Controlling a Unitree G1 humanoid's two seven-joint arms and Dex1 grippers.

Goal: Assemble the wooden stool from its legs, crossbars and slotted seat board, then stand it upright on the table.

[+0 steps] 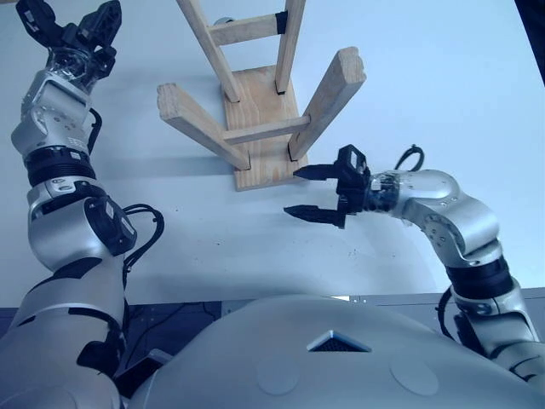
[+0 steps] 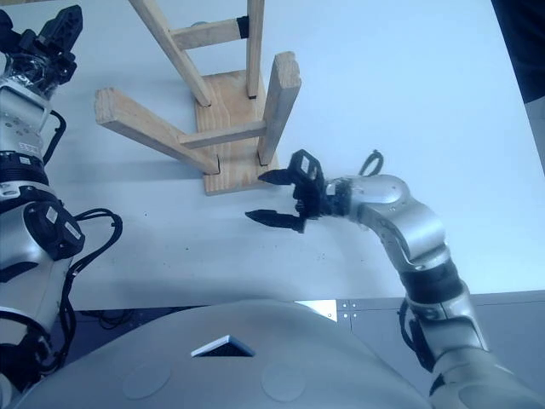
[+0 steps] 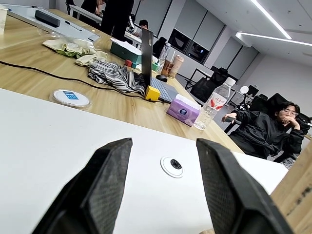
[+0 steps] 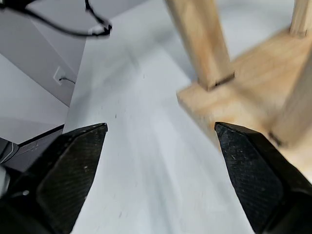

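Observation:
The wooden stool stands upside down on the white table (image 1: 443, 94). Its seat board (image 1: 260, 166) lies flat and its legs point up. Two near legs (image 1: 197, 123) (image 1: 328, 95) splay outward, joined by a crossbar (image 1: 266, 129); the two far legs carry another crossbar (image 1: 245, 30). My right gripper (image 1: 292, 192) hovers open just off the seat board's near right corner, holding nothing; in the right wrist view the seat corner (image 4: 243, 105) and a leg (image 4: 200, 39) lie beyond its gripper (image 4: 161, 127). My left gripper (image 1: 70, 21) is raised at the far left, open and holding nothing, well clear of the stool.
The table's front edge (image 1: 255, 294) runs well nearer me than the right gripper. Bare tabletop stretches to the right of the stool. A round cable grommet (image 3: 171, 165) sits in the table beyond the left gripper (image 3: 164, 142). Other desks with clutter stand behind.

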